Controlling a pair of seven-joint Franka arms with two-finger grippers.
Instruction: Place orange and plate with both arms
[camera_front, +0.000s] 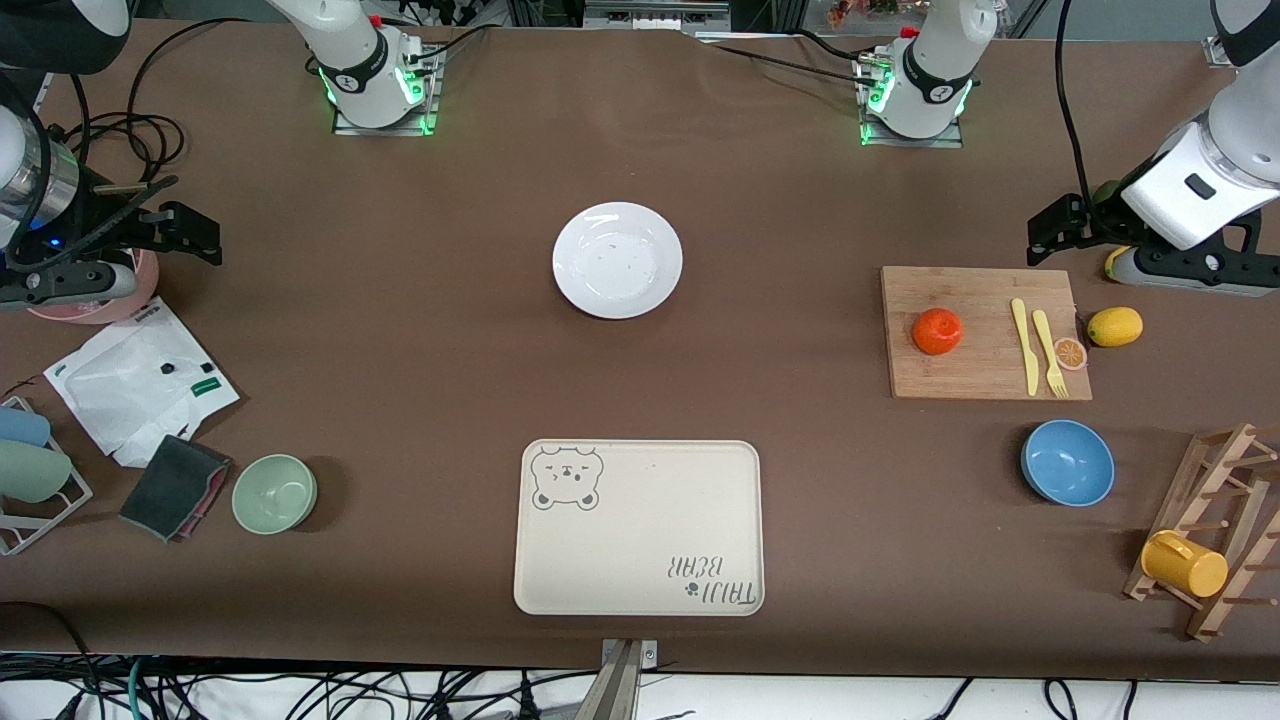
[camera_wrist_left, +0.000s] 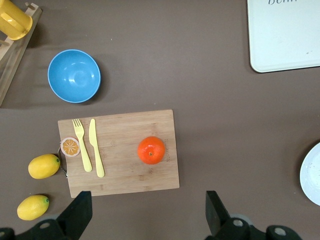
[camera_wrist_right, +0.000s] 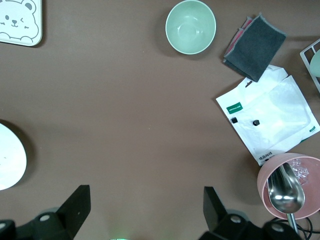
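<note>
The orange (camera_front: 937, 331) sits on a wooden cutting board (camera_front: 975, 380) toward the left arm's end of the table; it also shows in the left wrist view (camera_wrist_left: 151, 150). The white plate (camera_front: 617, 260) lies on the table between the two arm bases, and its edge shows in both wrist views (camera_wrist_left: 312, 175) (camera_wrist_right: 10, 157). My left gripper (camera_front: 1048, 235) hangs open and empty in the air beside the board's edge nearest the bases (camera_wrist_left: 148, 215). My right gripper (camera_front: 200, 238) hangs open and empty at the right arm's end of the table, over bare table (camera_wrist_right: 145, 212).
A beige bear-print tray (camera_front: 638, 527) lies near the front edge. A yellow knife, a fork (camera_front: 1050, 352) and an orange slice (camera_front: 1070, 353) lie on the board, with a lemon (camera_front: 1114, 326) beside it. Also here: blue bowl (camera_front: 1067, 462), mug rack (camera_front: 1215, 545), green bowl (camera_front: 274, 493), grey cloth (camera_front: 175, 486), white packet (camera_front: 140, 380), pink cup (camera_wrist_right: 290, 185).
</note>
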